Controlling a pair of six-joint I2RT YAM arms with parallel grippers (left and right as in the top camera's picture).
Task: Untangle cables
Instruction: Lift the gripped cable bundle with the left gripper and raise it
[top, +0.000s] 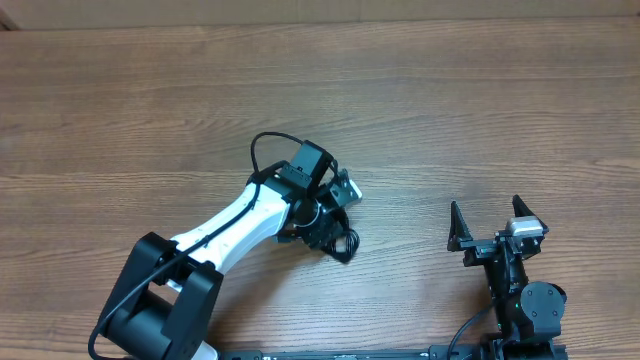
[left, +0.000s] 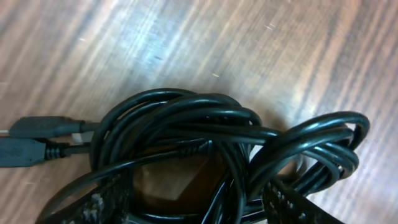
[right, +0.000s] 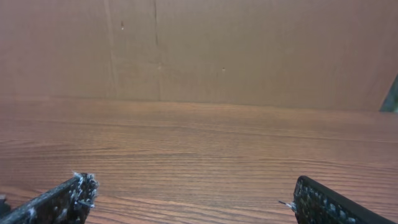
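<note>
Where both arms are rooted along the near edge of the bench (top: 450, 100), the right gripper (top: 487, 215) is held up by the near-right corner. It points toward the far edge, jaws spread wide, with only wood grain showing between them. The left arm (top: 235, 222) stands at the near-left corner and slants inward, its white link ending in a wrist bent down over the middle of the bench. Under that wrist lie the cables (left: 186, 118), thin black cords bunched into one overlapping coil on the wood. Two plug ends (left: 31, 140) stick out side by side from one side of it. The left gripper (left: 199, 202) straddles the coil, a finger on each side with loops lying across both. Whether the jaws press on the cords or merely stand around them I cannot tell. Beyond the coil, open wood stretches to the far edge, with wide room to either side, and a brown cardboard wall (right: 249, 50) stands behind.
</note>
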